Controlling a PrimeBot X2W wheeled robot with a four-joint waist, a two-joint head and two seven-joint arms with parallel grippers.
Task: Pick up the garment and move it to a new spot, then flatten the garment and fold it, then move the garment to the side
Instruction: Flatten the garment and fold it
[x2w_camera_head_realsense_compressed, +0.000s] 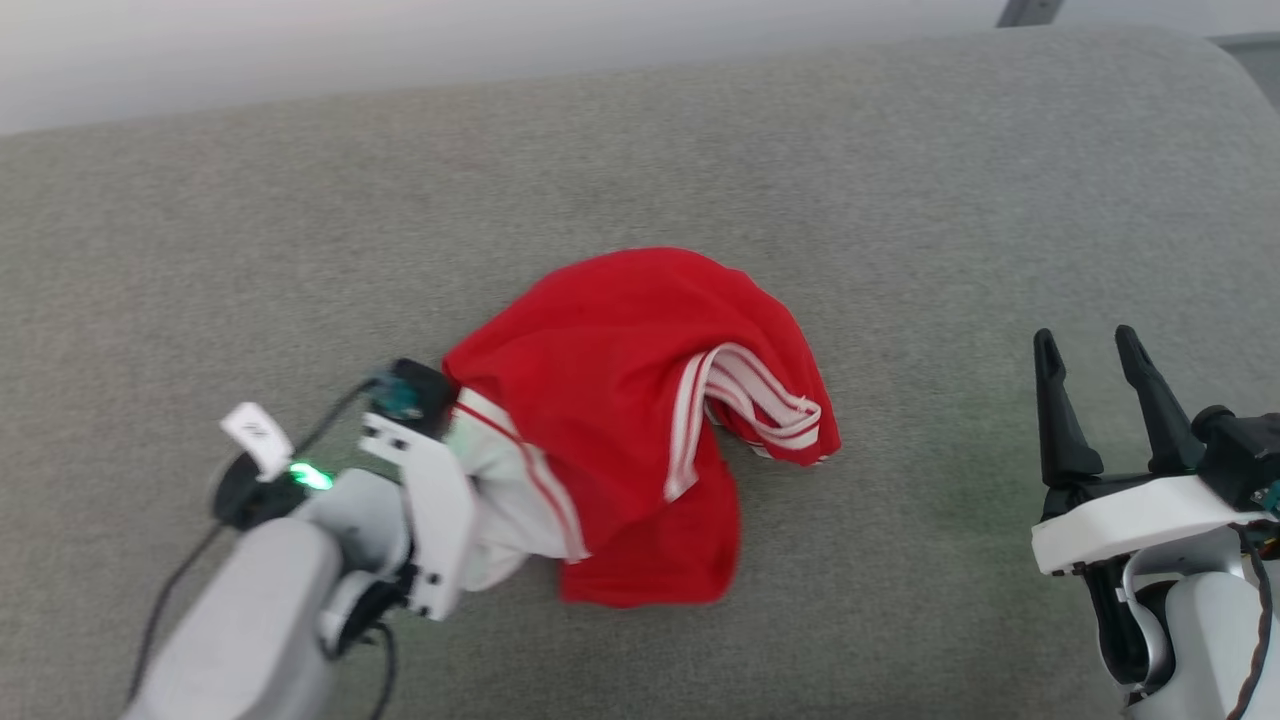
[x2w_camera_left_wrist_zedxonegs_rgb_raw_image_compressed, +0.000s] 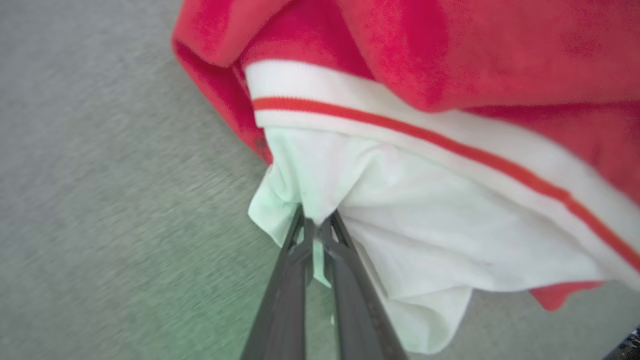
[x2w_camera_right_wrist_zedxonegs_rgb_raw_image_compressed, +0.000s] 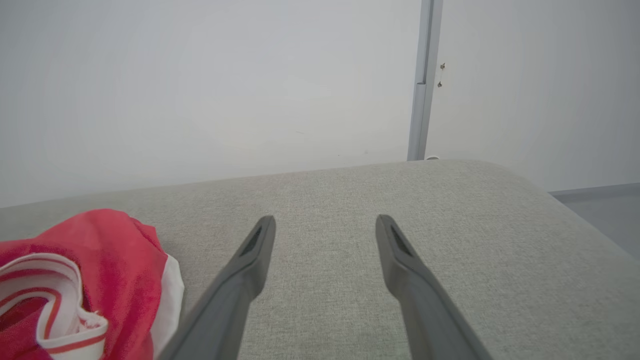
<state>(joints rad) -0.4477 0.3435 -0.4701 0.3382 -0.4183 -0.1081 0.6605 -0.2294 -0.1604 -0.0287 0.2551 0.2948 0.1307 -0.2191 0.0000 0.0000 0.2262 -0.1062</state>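
The garment (x2w_camera_head_realsense_compressed: 620, 400) lies crumpled in a heap in the middle of the grey cushion (x2w_camera_head_realsense_compressed: 640, 160), red cloth with red-and-white striped trim and a white sleeve at its left side. My left gripper (x2w_camera_left_wrist_zedxonegs_rgb_raw_image_compressed: 314, 222) is shut on the white sleeve cloth (x2w_camera_left_wrist_zedxonegs_rgb_raw_image_compressed: 400, 235), and the fingers (x2w_camera_left_wrist_zedxonegs_rgb_raw_image_compressed: 345, 280) pinch a fold of it. In the head view that wrist (x2w_camera_head_realsense_compressed: 420, 480) sits at the heap's lower left, its fingertips hidden under the gripper's own body. My right gripper (x2w_camera_head_realsense_compressed: 1085, 345) hangs open at the lower right, well clear of the garment (x2w_camera_right_wrist_zedxonegs_rgb_raw_image_compressed: 90, 280), with nothing between its fingers.
The grey cushion has a rounded far-right corner (x2w_camera_right_wrist_zedxonegs_rgb_raw_image_compressed: 500, 172). A pale wall (x2w_camera_right_wrist_zedxonegs_rgb_raw_image_compressed: 200, 75) with a vertical grey strip (x2w_camera_right_wrist_zedxonegs_rgb_raw_image_compressed: 422, 80) stands behind it. Bare floor (x2w_camera_right_wrist_zedxonegs_rgb_raw_image_compressed: 600, 210) shows beyond the right edge.
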